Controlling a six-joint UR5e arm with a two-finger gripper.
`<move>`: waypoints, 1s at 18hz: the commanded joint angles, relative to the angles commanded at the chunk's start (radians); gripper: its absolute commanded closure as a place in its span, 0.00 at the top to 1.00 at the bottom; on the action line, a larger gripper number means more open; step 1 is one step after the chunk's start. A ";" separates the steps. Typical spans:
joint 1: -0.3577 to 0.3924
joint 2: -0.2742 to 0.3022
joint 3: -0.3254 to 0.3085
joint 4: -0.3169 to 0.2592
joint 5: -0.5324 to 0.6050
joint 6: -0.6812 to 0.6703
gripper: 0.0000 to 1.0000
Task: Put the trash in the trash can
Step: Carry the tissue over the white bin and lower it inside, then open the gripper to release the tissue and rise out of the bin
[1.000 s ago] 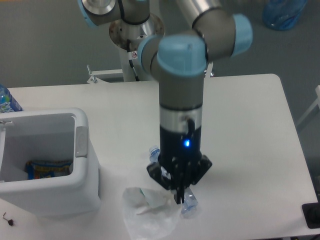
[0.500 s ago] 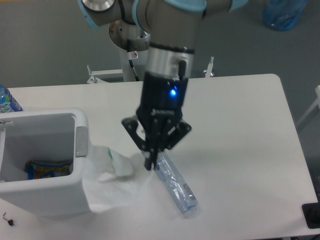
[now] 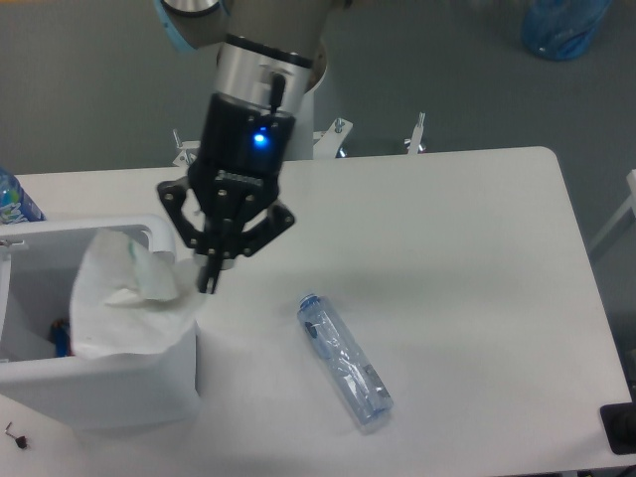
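My gripper (image 3: 211, 279) hangs just right of the trash can (image 3: 60, 373), shut on the edge of the crumpled white paper sheet (image 3: 124, 298). The paper drapes over the can's right rim and hides the grey tab. A white boxy bin, the can stands at the table's front left. The crushed clear bottle (image 3: 344, 360) with a bluish tint lies on its side on the table, well to the right of the gripper and apart from it.
Something blue and yellow (image 3: 60, 338) shows inside the can. A bottle with a bright blue label (image 3: 14, 199) stands at the far left edge. A blue bag (image 3: 561, 25) sits on the floor beyond the table. A black object (image 3: 618, 427) is at the front right corner.
The arm has carried the paper up and to the left, from beside the bottle to over the can's right rim. The bottle has stayed where it was.
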 joint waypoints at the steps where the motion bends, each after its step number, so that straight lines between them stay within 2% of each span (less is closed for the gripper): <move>1: -0.009 0.000 -0.008 0.000 0.000 0.003 0.07; 6: -0.058 -0.011 -0.041 0.005 0.000 0.026 0.08; 7: -0.060 -0.012 -0.040 0.005 0.000 0.037 0.14; 8: -0.060 -0.012 -0.040 0.005 -0.002 0.055 0.36; 9: -0.060 -0.015 -0.040 0.009 0.000 0.087 0.67; 10: -0.060 -0.015 -0.040 0.009 0.000 0.119 0.90; 12: -0.060 -0.017 -0.040 0.009 0.002 0.127 0.99; 14: -0.051 -0.015 -0.040 0.008 0.005 0.126 1.00; 18: 0.017 -0.008 -0.040 0.003 0.009 0.117 1.00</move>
